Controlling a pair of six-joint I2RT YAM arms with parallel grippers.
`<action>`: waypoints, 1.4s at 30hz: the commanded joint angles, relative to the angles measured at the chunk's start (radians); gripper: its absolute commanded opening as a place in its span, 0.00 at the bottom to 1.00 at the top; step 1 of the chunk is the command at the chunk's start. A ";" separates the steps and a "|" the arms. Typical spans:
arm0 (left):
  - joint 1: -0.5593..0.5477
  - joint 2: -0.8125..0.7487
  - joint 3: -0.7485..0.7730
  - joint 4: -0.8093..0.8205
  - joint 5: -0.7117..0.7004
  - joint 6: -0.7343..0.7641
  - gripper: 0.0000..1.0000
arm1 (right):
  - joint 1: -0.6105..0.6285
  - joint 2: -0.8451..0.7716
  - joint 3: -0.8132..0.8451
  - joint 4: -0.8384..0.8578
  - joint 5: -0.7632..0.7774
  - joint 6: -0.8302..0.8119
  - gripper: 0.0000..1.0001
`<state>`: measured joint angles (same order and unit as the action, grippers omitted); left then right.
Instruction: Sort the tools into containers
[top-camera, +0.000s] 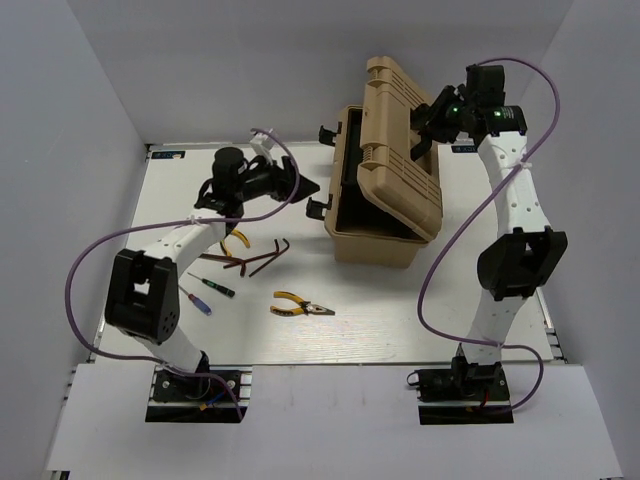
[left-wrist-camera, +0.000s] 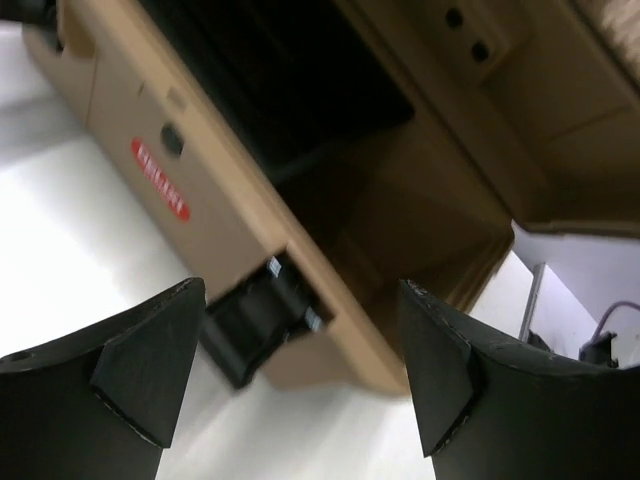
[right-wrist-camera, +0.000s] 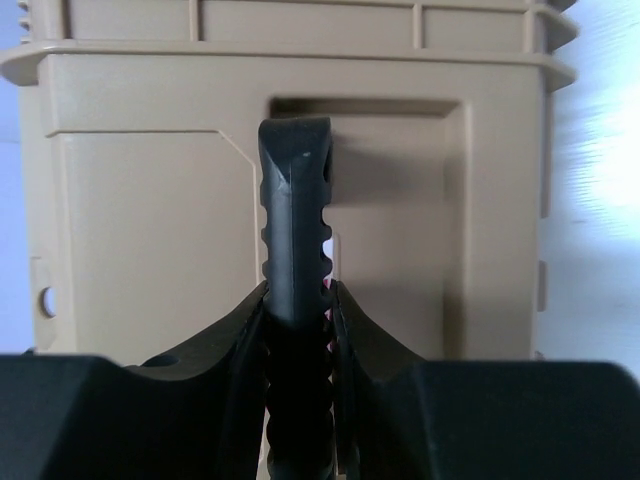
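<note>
Right gripper (right-wrist-camera: 298, 295) clamps the toolbox (right-wrist-camera: 140, 200) handle (right-wrist-camera: 295, 190); left gripper (left-wrist-camera: 300, 300) gapes by its red label (left-wrist-camera: 160, 180), lettering blurred.

The left arm (top-camera: 170, 250) bends at the elbow and reaches rightward, its left gripper (top-camera: 300, 187) raised with jaws spread wide. The right arm (top-camera: 515, 200) stretches far forward, its right gripper (top-camera: 425, 128) clamped on a black handle (right-wrist-camera: 295, 200).

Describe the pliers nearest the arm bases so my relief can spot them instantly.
Start at the open tan toolbox. Come toward the near edge and slightly left: the pliers lie alone there. Unlike the other yellow pair by the hex keys, nothing touches or covers them.
</note>
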<state>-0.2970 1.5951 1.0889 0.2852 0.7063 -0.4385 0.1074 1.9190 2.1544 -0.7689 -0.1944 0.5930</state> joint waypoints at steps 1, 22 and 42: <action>-0.060 0.043 0.138 -0.105 -0.062 0.078 0.87 | -0.044 -0.147 0.015 0.269 -0.141 0.117 0.00; -0.314 0.293 0.476 -0.607 -0.711 0.374 0.60 | -0.213 -0.187 -0.186 0.572 -0.488 0.405 0.00; -0.332 0.137 0.227 -0.547 -0.870 0.284 0.17 | -0.462 -0.239 -0.616 1.235 -0.844 0.726 0.00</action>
<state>-0.6468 1.8053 1.3865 -0.1032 -0.0891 -0.1738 -0.2893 1.7668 1.5196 0.0910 -0.9756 1.2110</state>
